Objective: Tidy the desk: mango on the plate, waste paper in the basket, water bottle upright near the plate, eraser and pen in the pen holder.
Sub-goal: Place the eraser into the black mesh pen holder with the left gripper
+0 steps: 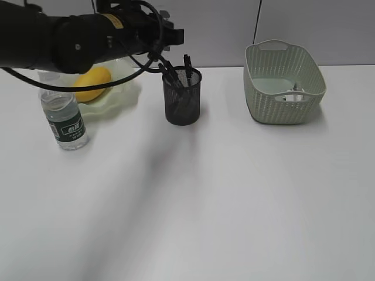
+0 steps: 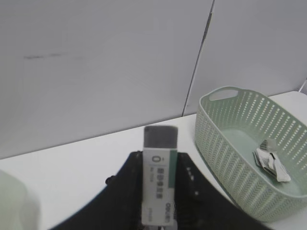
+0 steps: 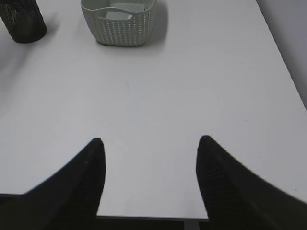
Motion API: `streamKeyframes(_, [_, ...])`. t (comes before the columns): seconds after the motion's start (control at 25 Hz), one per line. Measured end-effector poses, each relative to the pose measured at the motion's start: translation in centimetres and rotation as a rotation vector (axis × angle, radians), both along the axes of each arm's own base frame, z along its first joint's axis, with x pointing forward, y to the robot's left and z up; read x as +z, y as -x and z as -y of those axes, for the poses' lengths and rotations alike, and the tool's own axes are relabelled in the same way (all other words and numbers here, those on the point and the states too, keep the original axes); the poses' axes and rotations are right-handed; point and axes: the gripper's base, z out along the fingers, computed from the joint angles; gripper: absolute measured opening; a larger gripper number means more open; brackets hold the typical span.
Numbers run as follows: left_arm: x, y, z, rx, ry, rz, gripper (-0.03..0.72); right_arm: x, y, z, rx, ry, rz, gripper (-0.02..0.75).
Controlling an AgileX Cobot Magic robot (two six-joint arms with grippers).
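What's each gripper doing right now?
Left gripper: closed on the eraser.
Right gripper: open, holding nothing.

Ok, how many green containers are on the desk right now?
2: the ruffled plate holding the mango at back left, and the woven basket at back right. The arm covers part of the back left.

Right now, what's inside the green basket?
The basket holds a crumpled scrap of waste paper lying on its floor by the near wall. The near wall hides part of the floor, so anything there cannot be seen.
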Motion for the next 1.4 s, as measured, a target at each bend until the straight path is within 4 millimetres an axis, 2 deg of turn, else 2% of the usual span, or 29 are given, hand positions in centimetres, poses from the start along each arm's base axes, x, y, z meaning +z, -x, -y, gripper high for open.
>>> streamKeyframes(0.16, [-1.3,-2.2,1.3,-0.003,-0.01,0.001,0.157,0.0,0.0,0.0,0.0,0.0,0.0,0.478])
streamKeyframes(0.4, [-4.0,-4.2,2.6,-0.005,-0.03,-0.03,0.157,0.0,0.0,0.0,0.0,0.0,0.0,0.478])
streamKeyframes(0.72, [-5.4,-5.4,3.4,-0.009,-0.043,-0.05,0.157,0.0,0.0,0.0,0.0,0.0,0.0,0.478])
streamKeyframes(0.96, [-5.8,-5.5,3.5,-0.018,-0.06,-0.056,0.162,0.0,0.0,0.0,0.0,0.0,0.001,0.478])
streamKeyframes(1.04, [-5.9,-5.5,3.5,-0.02,-0.065,-0.066,0.226,0.0,0.0,0.0,0.0,0.0,0.001,0.478])
streamKeyframes(1.2, [-5.9,-5.4,3.5,-0.021,-0.068,-0.071,0.457,0.0,0.0,0.0,0.0,0.0,0.001,0.478])
streamKeyframes(1.28, [-6.0,-5.4,3.5,-0.021,-0.07,-0.074,0.515,0.0,0.0,0.0,0.0,0.0,0.001,0.478])
streamKeyframes(1.4, [-6.0,-5.4,3.5,-0.023,-0.074,-0.08,0.542,0.0,0.0,0.0,0.0,0.0,0.001,0.478])
